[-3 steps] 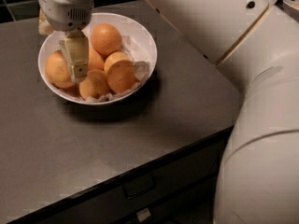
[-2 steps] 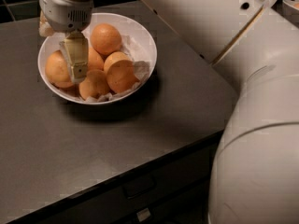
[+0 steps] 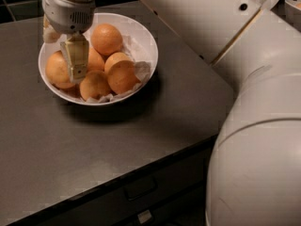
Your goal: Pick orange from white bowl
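Observation:
The white bowl (image 3: pixel 146 41), lined with crumpled white paper, stands at the back left of the dark table and holds several oranges. My gripper (image 3: pixel 62 47) hangs down into its left half, open. One finger (image 3: pixel 75 56) stands between the left orange (image 3: pixel 57 70) and the middle oranges. The other finger (image 3: pixel 49 34) is at the bowl's far left rim. The left orange, round and slightly pale, lies between the two fingers and is partly hidden by them. Nothing is lifted.
Other oranges lie at the back (image 3: pixel 106 38), right (image 3: pixel 123 76) and front (image 3: pixel 94 84) of the bowl. My large white arm (image 3: pixel 244 126) fills the right side. The dark table's front edge (image 3: pixel 141 173) has drawers below it.
The gripper stays at the same spot in the bowl. The arm's big white links on the right have shifted slightly. The oranges have not moved.

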